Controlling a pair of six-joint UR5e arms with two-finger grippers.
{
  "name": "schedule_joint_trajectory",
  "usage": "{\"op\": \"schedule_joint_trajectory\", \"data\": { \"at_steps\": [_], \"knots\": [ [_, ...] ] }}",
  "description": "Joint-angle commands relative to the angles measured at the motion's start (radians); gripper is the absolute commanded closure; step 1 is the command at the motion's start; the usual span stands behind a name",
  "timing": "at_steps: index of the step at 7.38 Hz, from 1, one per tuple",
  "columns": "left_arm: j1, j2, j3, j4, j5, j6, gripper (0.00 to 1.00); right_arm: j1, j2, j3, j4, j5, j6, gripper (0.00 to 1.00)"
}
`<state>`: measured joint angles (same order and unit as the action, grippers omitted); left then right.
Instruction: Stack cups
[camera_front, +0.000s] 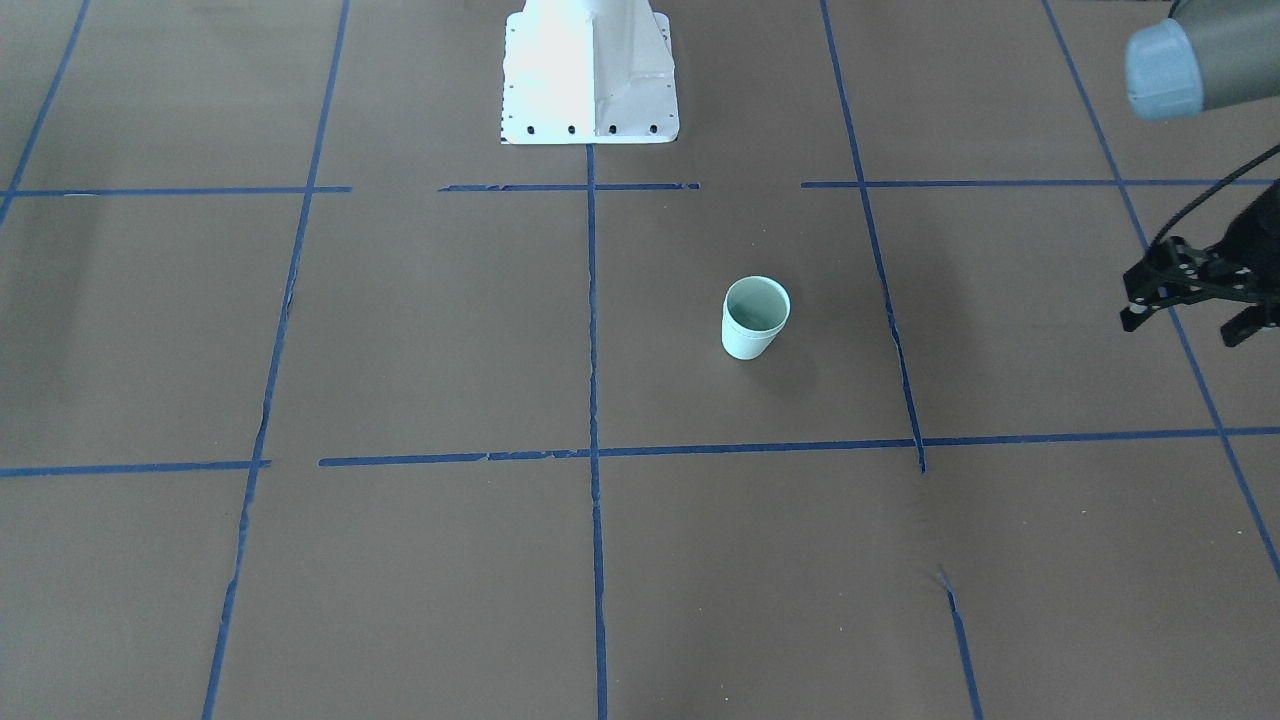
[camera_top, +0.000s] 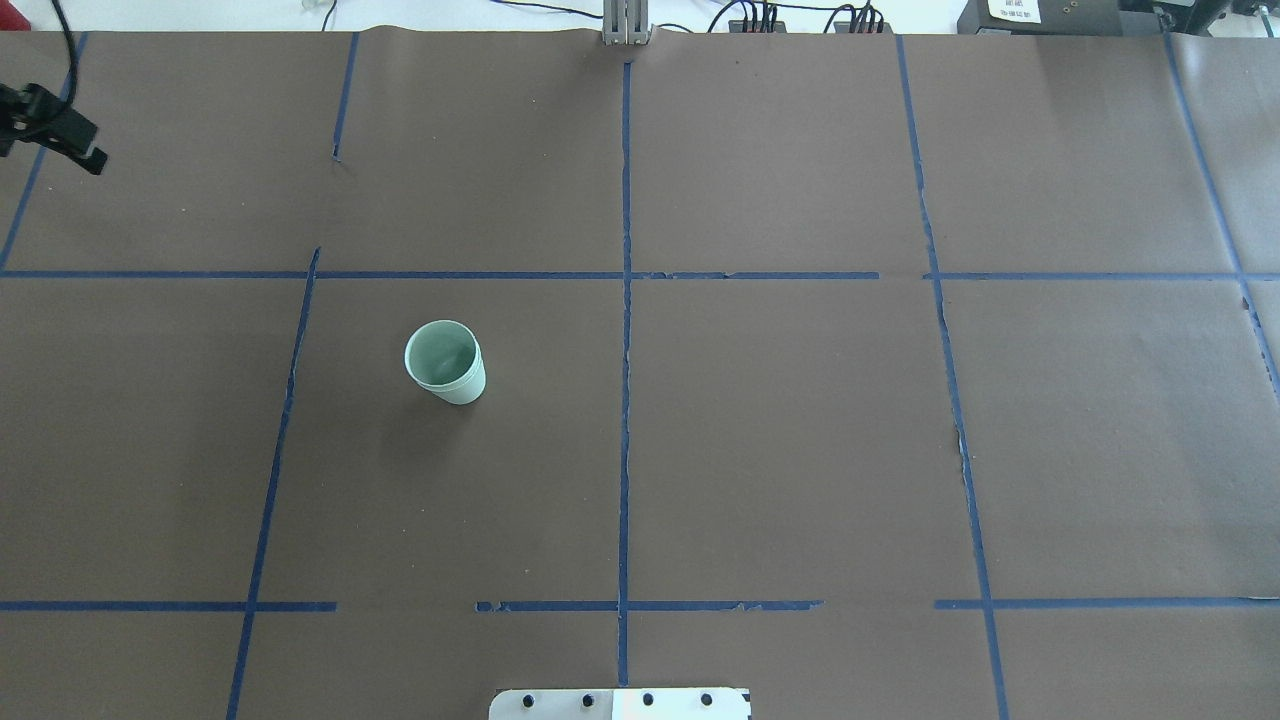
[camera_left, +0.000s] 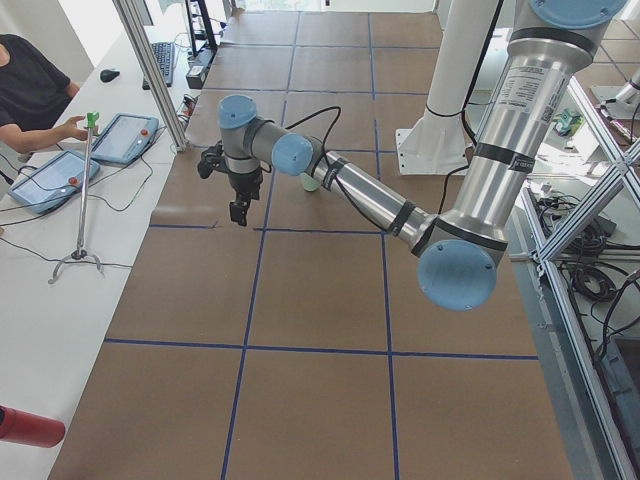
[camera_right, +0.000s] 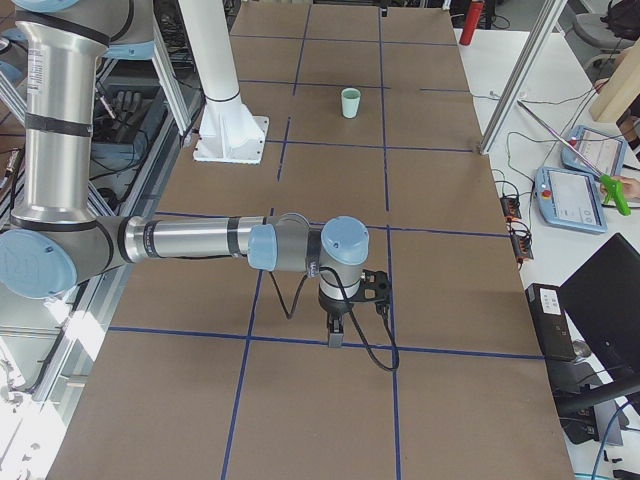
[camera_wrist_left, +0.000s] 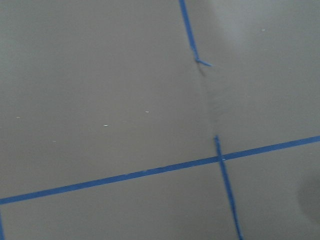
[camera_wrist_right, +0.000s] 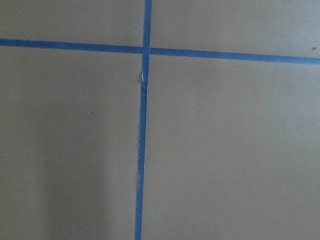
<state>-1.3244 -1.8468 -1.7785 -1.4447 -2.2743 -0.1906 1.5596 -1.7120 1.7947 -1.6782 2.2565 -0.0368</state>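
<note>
The two pale mint-green cups (camera_front: 755, 318) stand upright, one nested inside the other, on the brown table; a double rim shows in the overhead view (camera_top: 445, 362). They also show far off in the exterior right view (camera_right: 350, 102), and mostly hidden behind the arm in the exterior left view (camera_left: 311, 183). My left gripper (camera_front: 1190, 325) is open and empty, hovering far from the cups at the table's end; it shows at the overhead view's edge (camera_top: 50, 130). My right gripper (camera_right: 335, 330) shows only in the exterior right view, and it is open.
The white robot base (camera_front: 590, 70) stands at the table's edge. Blue tape lines (camera_top: 625, 300) divide the brown surface into squares. Tablets (camera_left: 125, 137) and an operator's hands lie on the side table beyond the far edge.
</note>
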Motion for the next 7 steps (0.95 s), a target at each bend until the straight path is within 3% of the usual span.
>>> {"op": "schedule_joint_trajectory", "data": {
  "at_steps": [1, 7],
  "knots": [
    [-0.108, 0.082, 0.076, -0.003, -0.007, 0.172, 0.0, 0.0, 0.0, 0.0, 0.0, 0.0, 0.0, 0.0],
    [-0.225, 0.25, 0.119, 0.004, -0.008, 0.181, 0.0, -0.001, 0.0, 0.0, 0.0, 0.0, 0.0, 0.0]
  ]
}}
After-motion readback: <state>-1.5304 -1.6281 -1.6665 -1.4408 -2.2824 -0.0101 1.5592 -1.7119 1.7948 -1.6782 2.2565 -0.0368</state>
